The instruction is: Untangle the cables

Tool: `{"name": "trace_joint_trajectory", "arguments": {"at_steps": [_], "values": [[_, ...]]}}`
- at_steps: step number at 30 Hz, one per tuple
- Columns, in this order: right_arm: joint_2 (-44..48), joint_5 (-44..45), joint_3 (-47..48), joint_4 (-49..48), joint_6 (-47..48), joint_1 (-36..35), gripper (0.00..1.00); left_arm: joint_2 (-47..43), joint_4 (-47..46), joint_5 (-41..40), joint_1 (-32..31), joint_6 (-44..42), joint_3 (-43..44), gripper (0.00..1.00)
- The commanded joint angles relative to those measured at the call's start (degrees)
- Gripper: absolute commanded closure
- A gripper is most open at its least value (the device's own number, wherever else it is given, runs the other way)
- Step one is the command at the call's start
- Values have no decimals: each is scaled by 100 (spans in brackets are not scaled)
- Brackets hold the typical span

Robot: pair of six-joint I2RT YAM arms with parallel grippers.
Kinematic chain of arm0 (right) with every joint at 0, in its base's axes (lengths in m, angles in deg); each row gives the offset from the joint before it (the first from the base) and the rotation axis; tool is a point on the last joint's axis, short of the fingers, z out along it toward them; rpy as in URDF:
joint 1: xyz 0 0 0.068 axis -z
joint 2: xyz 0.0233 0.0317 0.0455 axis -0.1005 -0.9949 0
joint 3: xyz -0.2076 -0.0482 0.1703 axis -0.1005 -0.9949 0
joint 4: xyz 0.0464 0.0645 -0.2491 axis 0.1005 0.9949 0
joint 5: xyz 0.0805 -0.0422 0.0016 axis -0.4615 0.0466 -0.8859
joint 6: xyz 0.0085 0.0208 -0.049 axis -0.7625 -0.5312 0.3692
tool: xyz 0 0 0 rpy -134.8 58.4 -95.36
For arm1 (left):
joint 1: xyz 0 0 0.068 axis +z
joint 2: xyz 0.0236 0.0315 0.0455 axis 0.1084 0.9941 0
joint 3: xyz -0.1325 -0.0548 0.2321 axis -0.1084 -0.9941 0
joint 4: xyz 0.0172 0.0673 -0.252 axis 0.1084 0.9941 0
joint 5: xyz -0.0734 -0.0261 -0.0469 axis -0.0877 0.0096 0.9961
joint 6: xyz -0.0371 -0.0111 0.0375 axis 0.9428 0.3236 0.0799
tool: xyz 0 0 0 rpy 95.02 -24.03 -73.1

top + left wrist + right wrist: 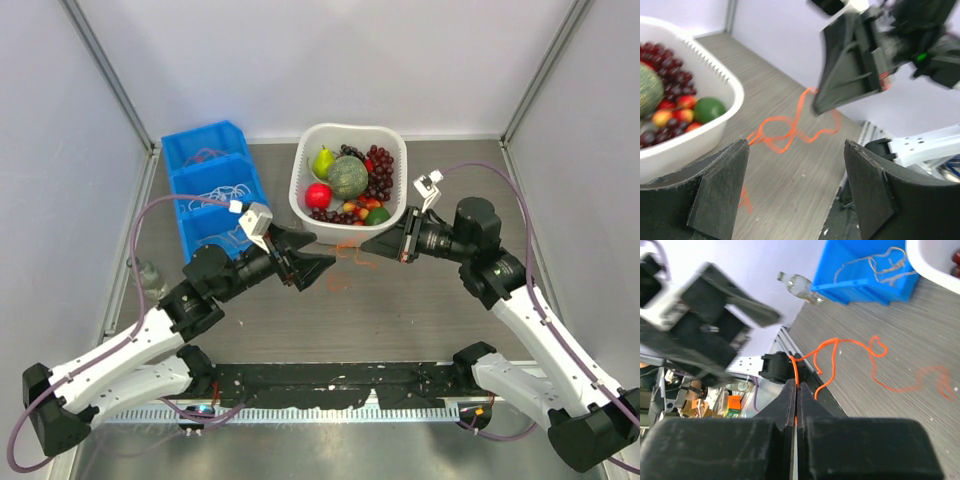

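Note:
A thin orange-red cable (835, 342) hangs in loops above the table, one end pinched in my right gripper (796, 382), which is shut on it. From above, this cable (350, 250) spans the gap between both grippers, just in front of the white basket. My left gripper (795, 144) is open, its fingers (720, 190) wide apart with nothing between them; the cable (785, 132) dangles just beyond their tips. My right gripper (368, 245) faces my left gripper (305, 262). A fainter orange stretch of the same cable hangs above the table. White cables (222, 190) sit in the blue bin.
A white basket (300, 190) of fruit stands at the back centre, close behind the grippers. A blue divided bin (205, 145) is at the back left. A clear bottle (148, 275) stands by the left frame post. The arms' base rail (330, 385) runs along the near edge.

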Motion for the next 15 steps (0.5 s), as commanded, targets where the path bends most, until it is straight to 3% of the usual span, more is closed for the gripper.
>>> {"name": "trace_joint_trajectory", "arguments": {"at_steps": [1,12,15], "values": [[-3,-565,571,-586,-235,-18,99,-95,-790,-1025,-17,-247,-806,18],[23,-820,739,-963,-516,-88,99,1328,-2584,-244,-17,658,-1238,7],[-12,-899,827,-964,-569,-123,99,1653,-2691,-147,-17,729,-1133,12]]}}
